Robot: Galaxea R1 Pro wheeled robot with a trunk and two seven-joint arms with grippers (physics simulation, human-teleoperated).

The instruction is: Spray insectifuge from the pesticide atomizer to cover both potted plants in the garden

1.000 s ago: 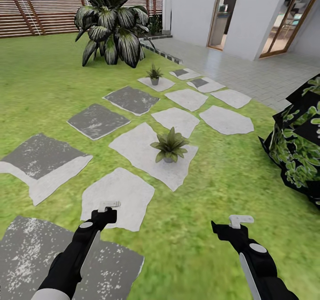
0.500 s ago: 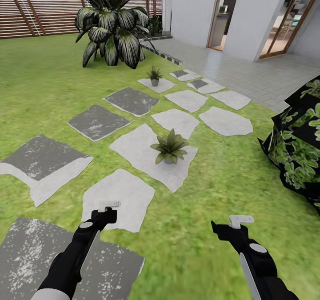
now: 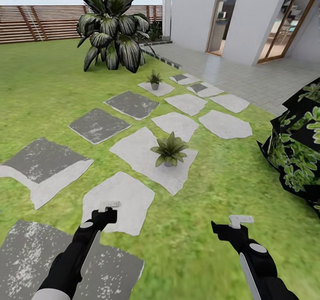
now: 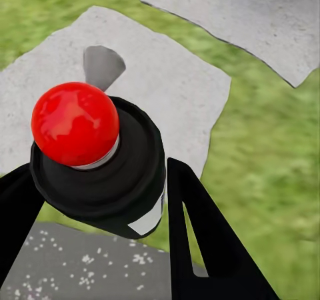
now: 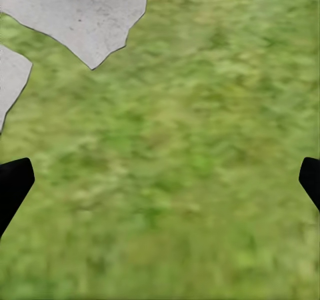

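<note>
My left gripper [image 3: 106, 209] hangs low over a pale stepping stone [image 3: 119, 200], shut on the pesticide atomizer [image 4: 100, 173]. In the left wrist view the atomizer is a dark bottle with a white label patch and a red ball on top, held between the black fingers [image 4: 200, 233]. Over bare lawn, my right gripper [image 3: 238, 223] is open, with only grass between its fingertips [image 5: 13, 183]. One potted plant [image 3: 169, 150] sits on a white stone ahead of both grippers. The other potted plant [image 3: 154, 78] stands farther back on a small stone.
A big striped-leaf palm [image 3: 111, 24] grows at the back, in front of a brown slatted fence [image 3: 26, 22]. A dark leafy bush [image 3: 298, 149] crowds the right side. The grey paved patio [image 3: 249, 75] and the house lie at the back right. Grey and white stepping stones cross the lawn.
The whole head view has shifted slightly, so the plants, palm and stones sit a little lower. Both arms hold the same pose.
</note>
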